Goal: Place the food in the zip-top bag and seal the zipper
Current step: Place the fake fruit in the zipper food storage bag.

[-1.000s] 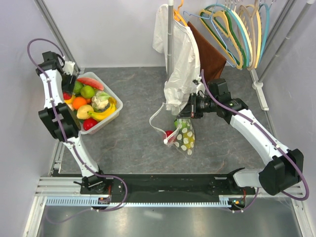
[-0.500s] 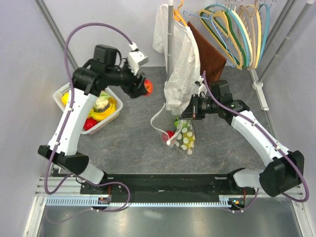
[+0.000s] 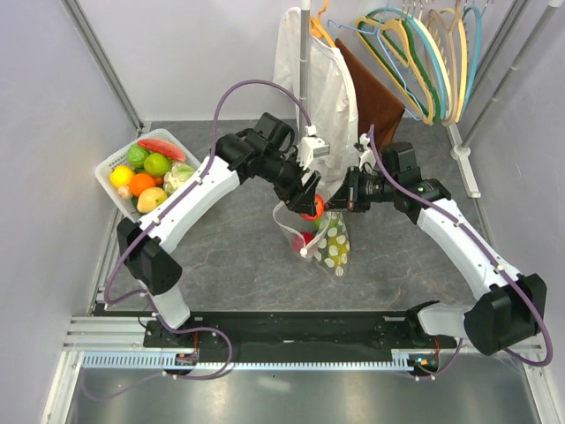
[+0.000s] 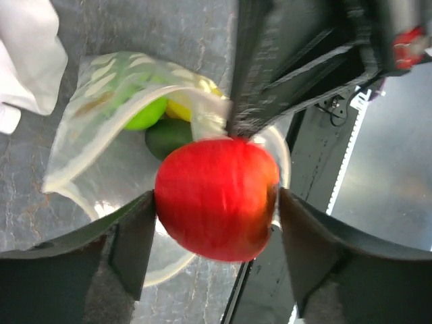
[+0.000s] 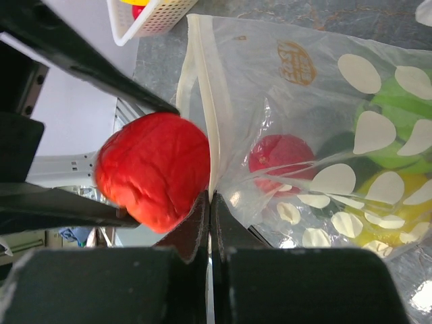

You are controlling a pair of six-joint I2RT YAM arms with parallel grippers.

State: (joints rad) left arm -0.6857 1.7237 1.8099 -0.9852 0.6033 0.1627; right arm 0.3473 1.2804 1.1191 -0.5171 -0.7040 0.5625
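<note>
In the middle of the grey counter, the zip-top bag slumps with a red piece, a green one and a yellow one of food inside. Just above it, the right jaws are pressed closed on the bag's rim at the zipper, holding the mouth up. The left jaws grip a red apple on both sides, over the open mouth and close beside the right jaws. Farther left sits a white basket with more fruit. At the back hang a white garment, a brown cloth and coloured hangers.
</note>
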